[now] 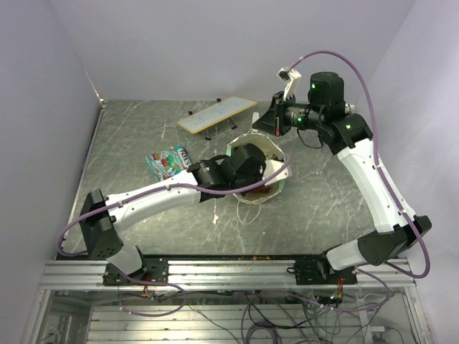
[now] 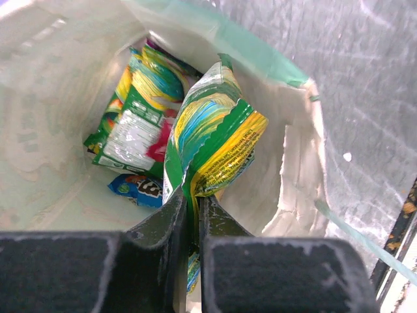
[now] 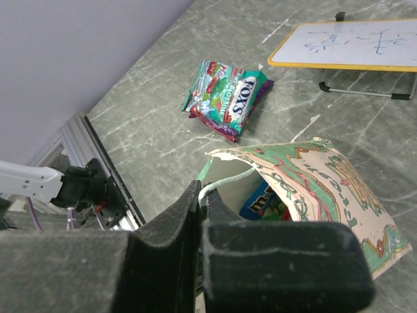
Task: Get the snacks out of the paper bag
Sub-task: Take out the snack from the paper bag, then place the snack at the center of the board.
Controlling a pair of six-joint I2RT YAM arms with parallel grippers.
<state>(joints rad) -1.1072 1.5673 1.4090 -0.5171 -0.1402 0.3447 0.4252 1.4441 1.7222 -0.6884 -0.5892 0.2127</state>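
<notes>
We see grey marbled desk (image 1: pixel 136 129), lilac walls (image 1: pixel 215 43). Mid-desk, paper bag (image 3: pixel 326 189); inside it, left end effector (image 2: pixel 191 199) clamped on green-yellow snack packet (image 2: pixel 208 137). Bag handle pinched tight by right end effector (image 3: pixel 201 195). On desk left of bag, loose snacks (image 3: pixel 225 98).

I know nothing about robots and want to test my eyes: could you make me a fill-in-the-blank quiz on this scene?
1. The green and yellow packet pinched by the left gripper is ___ the paper bag.
2. The loose packets on the table bear the name ___.
3. Deeper in the bag lies a small packet coloured ___.
Missing words: inside; FOX'S; blue.
</notes>
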